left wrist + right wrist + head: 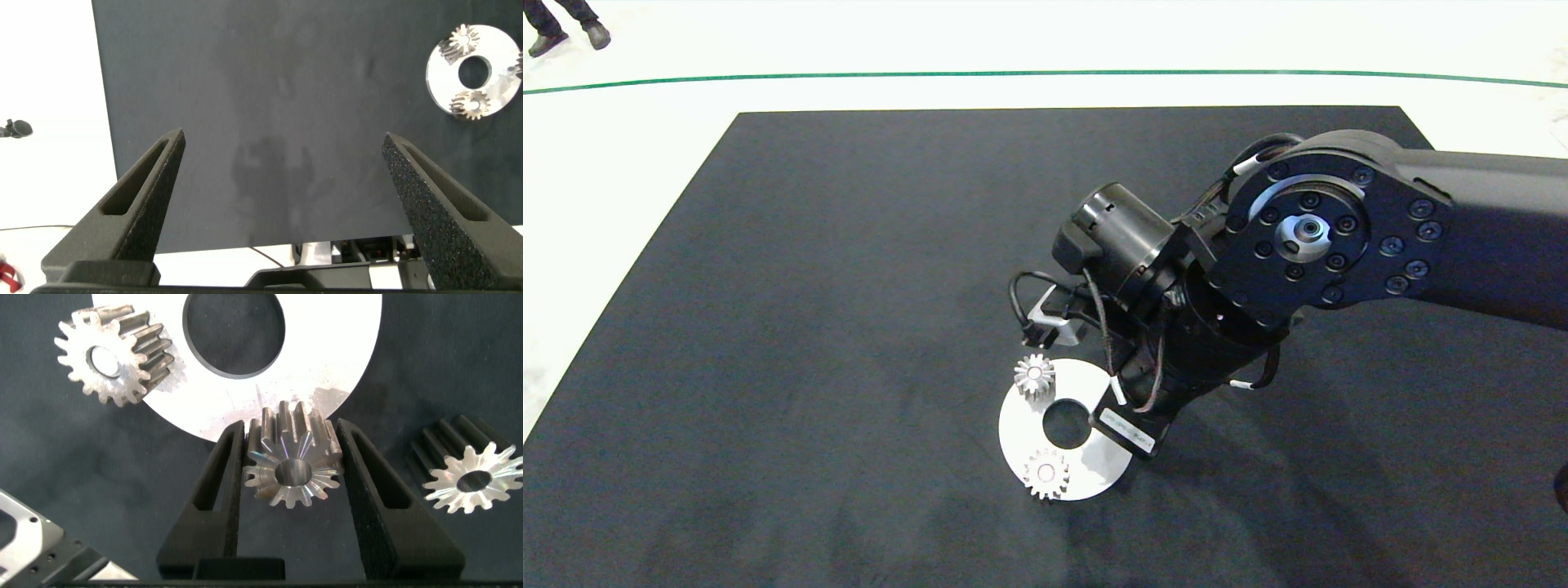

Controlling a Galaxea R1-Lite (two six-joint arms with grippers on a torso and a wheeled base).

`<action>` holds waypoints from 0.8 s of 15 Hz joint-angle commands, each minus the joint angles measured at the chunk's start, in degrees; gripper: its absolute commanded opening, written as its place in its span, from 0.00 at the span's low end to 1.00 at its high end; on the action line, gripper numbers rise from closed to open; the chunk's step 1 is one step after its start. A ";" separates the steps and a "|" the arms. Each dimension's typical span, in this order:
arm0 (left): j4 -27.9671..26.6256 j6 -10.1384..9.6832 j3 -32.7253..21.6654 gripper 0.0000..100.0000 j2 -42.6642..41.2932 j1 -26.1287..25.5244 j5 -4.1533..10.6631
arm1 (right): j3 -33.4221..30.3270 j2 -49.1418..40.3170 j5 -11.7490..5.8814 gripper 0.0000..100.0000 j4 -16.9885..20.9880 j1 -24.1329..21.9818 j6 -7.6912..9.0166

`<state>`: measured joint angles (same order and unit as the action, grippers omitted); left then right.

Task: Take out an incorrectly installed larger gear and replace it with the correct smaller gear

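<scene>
While the left gripper hangs spread over the black mat | right gripper pinches a gear at the ring plate's edge | another loose gear lies just beside.

- The right arm comes in from the right and bends steeply down at the wrist toward the middle of the table, a little to the near side.
- The right gripper points downward, its two dark fingers pressed against opposite sides of a gear, which sits clamped between them.
- The left gripper hangs well away to the left, above the table's edge, its fingers spread wide apart with nothing between them.
</scene>
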<state>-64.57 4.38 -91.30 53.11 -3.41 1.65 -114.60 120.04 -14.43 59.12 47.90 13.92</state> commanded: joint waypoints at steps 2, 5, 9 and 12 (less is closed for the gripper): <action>-0.38 0.02 -0.02 1.00 -0.03 -0.01 0.02 | 0.01 0.28 -1.74 0.25 0.29 0.00 -0.21; -0.38 0.02 -0.11 1.00 -0.03 -0.01 0.02 | 0.01 0.11 -2.35 0.25 0.29 -0.17 -0.30; -0.38 0.02 -0.11 1.00 -0.12 -0.01 0.02 | 0.01 0.28 -2.09 0.25 0.29 -0.17 -0.30; -0.38 0.02 -0.02 1.00 -0.12 -0.01 0.02 | 0.01 0.37 -1.91 0.25 -0.15 -0.08 -0.47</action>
<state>-64.60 4.38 -91.39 53.00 -3.44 1.62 -114.60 120.26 -16.34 58.80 47.74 13.40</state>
